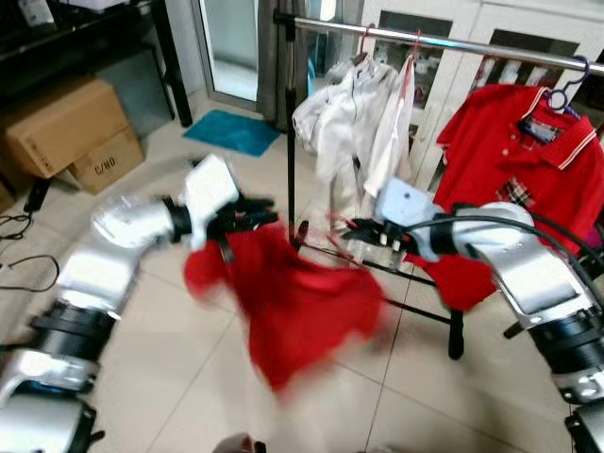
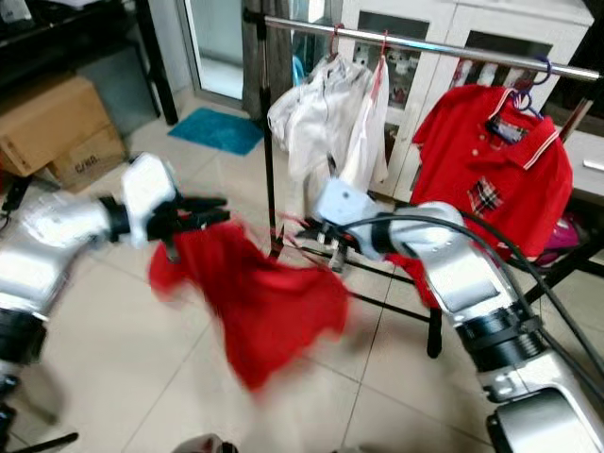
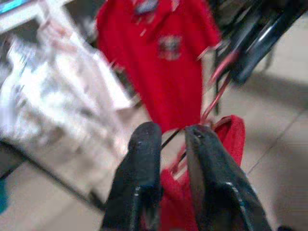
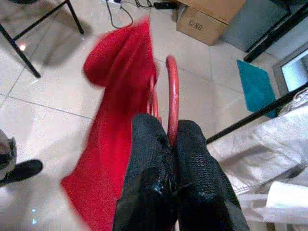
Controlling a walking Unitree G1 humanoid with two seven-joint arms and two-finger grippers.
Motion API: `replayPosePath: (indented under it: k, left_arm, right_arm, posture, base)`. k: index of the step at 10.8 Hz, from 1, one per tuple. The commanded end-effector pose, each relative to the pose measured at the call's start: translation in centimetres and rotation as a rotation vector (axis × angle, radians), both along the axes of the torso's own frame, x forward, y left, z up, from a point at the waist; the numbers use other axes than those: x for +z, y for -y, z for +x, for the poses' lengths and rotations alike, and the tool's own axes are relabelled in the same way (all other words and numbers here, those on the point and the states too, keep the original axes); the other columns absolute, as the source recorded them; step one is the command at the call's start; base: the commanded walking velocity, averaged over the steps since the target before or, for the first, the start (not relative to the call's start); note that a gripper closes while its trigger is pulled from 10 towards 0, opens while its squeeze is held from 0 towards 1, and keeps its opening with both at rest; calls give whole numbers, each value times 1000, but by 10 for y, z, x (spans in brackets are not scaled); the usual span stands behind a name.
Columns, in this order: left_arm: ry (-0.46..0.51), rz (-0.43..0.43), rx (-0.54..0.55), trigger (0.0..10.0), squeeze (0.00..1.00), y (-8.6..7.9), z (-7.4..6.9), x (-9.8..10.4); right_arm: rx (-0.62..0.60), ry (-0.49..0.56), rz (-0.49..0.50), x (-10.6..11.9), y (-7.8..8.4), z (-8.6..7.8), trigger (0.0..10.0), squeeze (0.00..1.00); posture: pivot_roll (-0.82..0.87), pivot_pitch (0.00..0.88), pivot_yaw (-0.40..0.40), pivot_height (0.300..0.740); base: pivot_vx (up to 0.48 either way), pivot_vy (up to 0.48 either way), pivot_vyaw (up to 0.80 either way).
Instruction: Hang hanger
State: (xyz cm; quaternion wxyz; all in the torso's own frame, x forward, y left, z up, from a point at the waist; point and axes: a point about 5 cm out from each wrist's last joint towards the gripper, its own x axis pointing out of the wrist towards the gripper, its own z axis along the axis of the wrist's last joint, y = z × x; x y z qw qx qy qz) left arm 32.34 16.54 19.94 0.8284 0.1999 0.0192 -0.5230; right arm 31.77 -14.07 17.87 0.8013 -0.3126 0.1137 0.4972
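A red garment [image 1: 293, 302] hangs blurred between my two arms, in front of a clothes rack. It sits on a red wire hanger [image 4: 172, 91]. My left gripper [image 1: 257, 215] is slightly open beside the garment's upper left edge, and its fingers [image 3: 139, 163] stand almost together over red cloth and wire. My right gripper [image 1: 357, 229] is shut on the hanger's hook. The rack's silver rail [image 1: 444, 40] runs high behind both grippers. On the rail hang white shirts [image 1: 354, 123] and a red polo shirt [image 1: 528, 160].
The rack's black post [image 1: 290, 123] and floor bar [image 1: 425, 311] stand just behind the garment. Cardboard boxes [image 1: 66, 127] and cables [image 1: 19, 226] lie at the left. A blue mat [image 1: 231, 132] lies by the door. White cabinets [image 1: 491, 57] stand behind the rack. A person's shoe [image 4: 19, 171] rests on the tiles.
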Motion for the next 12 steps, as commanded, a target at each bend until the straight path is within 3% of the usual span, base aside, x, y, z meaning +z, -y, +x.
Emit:
replayPosePath:
  k: [1, 4, 7, 10, 12]
  left_arm:
    - [-2, -24, -40, 10000, 1000, 3, 0, 7]
    - [31, -29, 18, 10000, 1000, -6, 5, 10]
    - [-5, 28, 83, 10000, 1000, -42, 6, 4]
    - [-87, 18, 13, 10000, 1000, -47, 1, -15]
    - [-57, 21, -70, 10000, 1000, -43, 6, -7]
  right_arm:
    - [10, 33, -3, 7, 0, 1, 0, 0]
    - [-2, -13, 45, -6, -2, -10, 0, 0]
    - [-10, -10, 114, 1, 5, -17, 0, 0]
    - [3, -3, 185, 14, 7, -24, 0, 0]
    - [50, -20, 264, 27, 4, -34, 0, 0]
  posture:
    - [-36, 0, -6, 740]
    - [-48, 0, -1, 740]
    - [-48, 0, 7, 740]
    - [-58, 0, 17, 740]
    - [-66, 0, 23, 740]
  base:
    - [0, 0, 0]
    - [0, 0, 0]
    - [0, 0, 0]
    - [0, 0, 0]
    - [0, 0, 0]
